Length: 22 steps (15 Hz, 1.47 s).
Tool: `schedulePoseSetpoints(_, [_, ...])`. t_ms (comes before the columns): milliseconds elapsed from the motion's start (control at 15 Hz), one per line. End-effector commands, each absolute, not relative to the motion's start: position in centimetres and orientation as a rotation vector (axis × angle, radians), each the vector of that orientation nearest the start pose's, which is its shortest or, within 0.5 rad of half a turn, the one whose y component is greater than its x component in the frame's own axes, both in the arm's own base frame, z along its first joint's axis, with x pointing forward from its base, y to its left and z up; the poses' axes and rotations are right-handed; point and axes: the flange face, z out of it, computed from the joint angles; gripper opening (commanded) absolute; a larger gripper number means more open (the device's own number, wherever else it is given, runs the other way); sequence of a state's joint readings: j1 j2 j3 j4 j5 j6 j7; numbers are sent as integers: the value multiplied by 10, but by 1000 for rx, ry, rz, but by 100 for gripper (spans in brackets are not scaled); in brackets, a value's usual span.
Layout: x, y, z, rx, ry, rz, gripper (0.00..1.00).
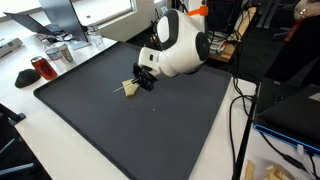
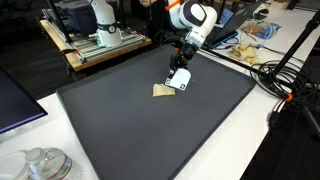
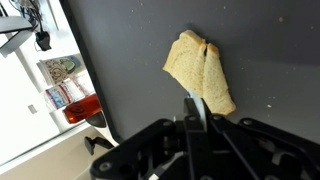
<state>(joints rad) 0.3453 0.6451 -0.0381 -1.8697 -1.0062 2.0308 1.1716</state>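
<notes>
The gripper is down low over the mat, and its fingers are closed on a thin, flat white tool that sticks out from between them. Right at the tips, and running on ahead of them, lies the slice of bread. It is tan, folded into two lobes, and flat on the mat. In both exterior views the bread sits just beside the gripper, touching it or very nearly so. From the wrist view one can see that the tips hold the flat white tool, whose end reaches the bread. The work in hand looks like handling the bread with the tool, and doing it well probably comes down to a few things. The tool should stay close to the mat so the bread cannot slip under it, and any push should run along the fold line ahead of the fingers rather than across it, so the two lobes move as one. Moving slowly should help too, since a light slice of bread is likely to slide or flip. Off to one side of the fingers, past the mat's rim, stands a red can, well apart from all this.
</notes>
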Motion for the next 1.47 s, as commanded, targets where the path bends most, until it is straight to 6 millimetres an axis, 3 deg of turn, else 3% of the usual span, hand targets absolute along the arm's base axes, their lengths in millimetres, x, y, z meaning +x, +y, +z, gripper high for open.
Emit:
schedulePoseSetpoints(0, [587, 138, 146, 2196, -172, 282, 1])
schedulePoseSetpoints(400, [584, 140, 139, 2179, -162, 277, 1])
schedulePoseSetpoints(733, [589, 126, 162, 2237, -223, 260, 1])
schedulePoseSetpoints(933, [595, 108, 181, 2304, -286, 249, 1])
schedulePoseSetpoints(1400, [619, 42, 229, 2546, -471, 199, 1])
